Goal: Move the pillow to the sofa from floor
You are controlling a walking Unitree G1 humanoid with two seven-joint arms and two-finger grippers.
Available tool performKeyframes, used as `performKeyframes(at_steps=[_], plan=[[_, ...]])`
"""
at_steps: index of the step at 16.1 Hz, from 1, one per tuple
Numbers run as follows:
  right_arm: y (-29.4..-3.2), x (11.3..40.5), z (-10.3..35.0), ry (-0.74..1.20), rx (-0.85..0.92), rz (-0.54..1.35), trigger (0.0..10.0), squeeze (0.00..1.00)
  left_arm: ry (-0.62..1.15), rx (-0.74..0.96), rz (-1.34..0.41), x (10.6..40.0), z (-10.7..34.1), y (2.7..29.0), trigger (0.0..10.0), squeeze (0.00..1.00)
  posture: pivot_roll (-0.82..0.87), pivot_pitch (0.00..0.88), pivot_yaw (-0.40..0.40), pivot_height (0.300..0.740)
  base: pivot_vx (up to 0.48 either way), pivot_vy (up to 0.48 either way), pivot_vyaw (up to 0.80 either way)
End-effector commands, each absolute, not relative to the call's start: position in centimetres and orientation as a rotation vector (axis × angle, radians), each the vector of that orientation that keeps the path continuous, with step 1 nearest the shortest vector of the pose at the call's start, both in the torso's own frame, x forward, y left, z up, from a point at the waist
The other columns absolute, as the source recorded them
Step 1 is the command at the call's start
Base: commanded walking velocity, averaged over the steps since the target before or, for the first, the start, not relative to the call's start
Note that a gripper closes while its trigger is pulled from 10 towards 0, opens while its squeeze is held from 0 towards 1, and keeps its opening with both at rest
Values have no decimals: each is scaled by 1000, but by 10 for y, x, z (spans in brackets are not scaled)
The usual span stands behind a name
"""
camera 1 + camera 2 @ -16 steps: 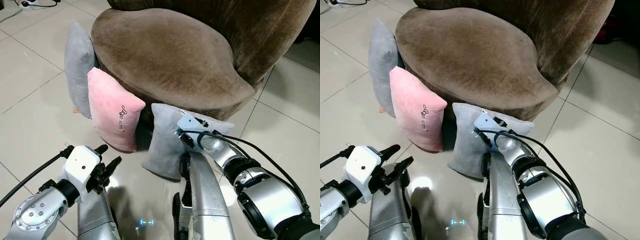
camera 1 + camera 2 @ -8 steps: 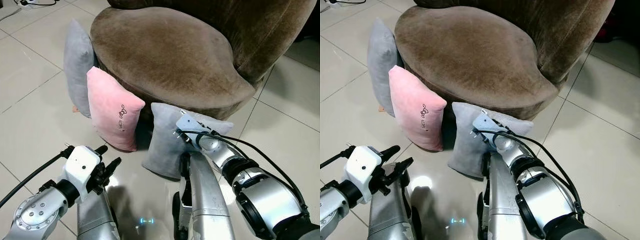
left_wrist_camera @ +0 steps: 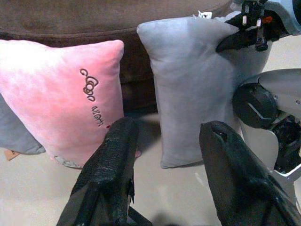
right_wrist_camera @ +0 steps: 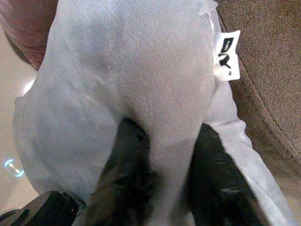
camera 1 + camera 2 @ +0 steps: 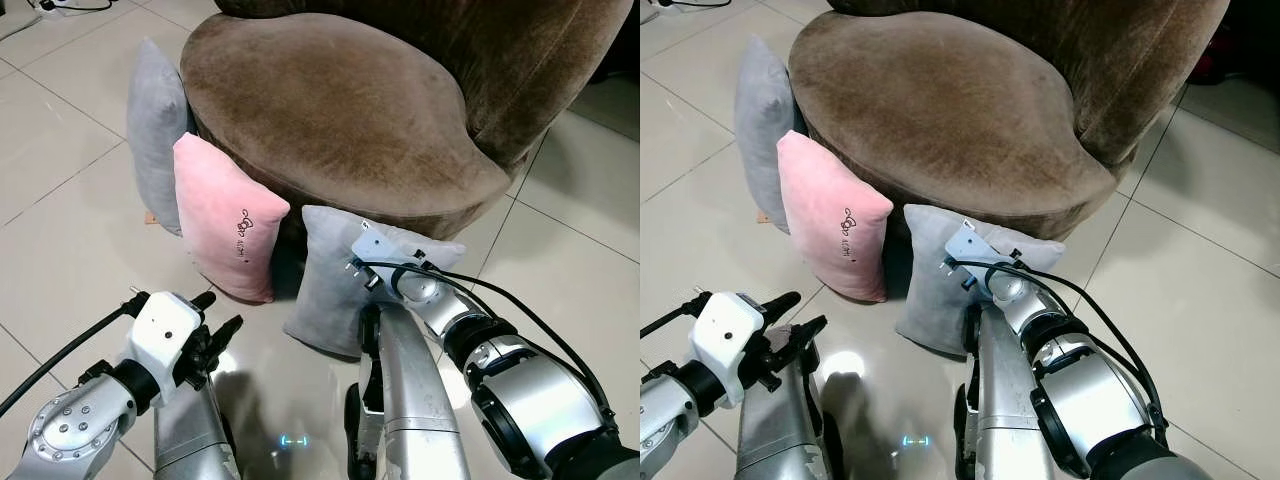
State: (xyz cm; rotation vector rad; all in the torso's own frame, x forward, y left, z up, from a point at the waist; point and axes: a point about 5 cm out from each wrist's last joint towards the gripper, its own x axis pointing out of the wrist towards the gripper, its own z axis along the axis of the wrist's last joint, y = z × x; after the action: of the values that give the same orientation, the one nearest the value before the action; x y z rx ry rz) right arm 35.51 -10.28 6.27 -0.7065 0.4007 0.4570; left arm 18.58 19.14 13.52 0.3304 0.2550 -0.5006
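Nearest you, your left gripper (image 5: 215,335) hangs low over the floor tiles (image 5: 60,230), fingers spread and empty. Just beyond, your right gripper (image 4: 162,174) has stayed still against the grey pillow (image 5: 330,285) over the last second, and its fingers now pinch a ridge of the fabric; the pillow has barely shifted and still stands on the floor against the sofa (image 5: 340,110). The grasp looks made, so lifting should come next. The pink pillow (image 5: 225,220) and another grey pillow (image 5: 155,130) lean further left.
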Motion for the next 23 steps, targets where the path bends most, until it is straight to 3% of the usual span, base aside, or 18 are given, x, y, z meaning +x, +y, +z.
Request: performKeyframes(at_steps=[1,6,15,18,19,23], plan=[[-103,351,57,420,-700,466,0,0,262,319,-523,182,135,187,10000,0,47,257,-90,472,0,0,0],[-105,351,56,425,-691,465,0,0,270,312,-547,182,132,186,10000,0,41,237,-87,472,0,0,0],[-88,353,69,309,-485,529,0,0,254,276,-606,198,123,186,10000,0,45,1,-68,472,0,0,0],[-90,356,81,215,-406,510,0,0,231,283,-592,208,121,188,10000,0,49,0,-44,472,0,0,0],[-92,358,85,191,-390,496,0,0,221,285,-584,210,121,189,10000,0,51,0,-40,472,0,0,0],[-143,366,145,-67,-256,298,0,0,110,290,-458,221,135,194,10000,0,55,0,-36,472,0,0,0]])
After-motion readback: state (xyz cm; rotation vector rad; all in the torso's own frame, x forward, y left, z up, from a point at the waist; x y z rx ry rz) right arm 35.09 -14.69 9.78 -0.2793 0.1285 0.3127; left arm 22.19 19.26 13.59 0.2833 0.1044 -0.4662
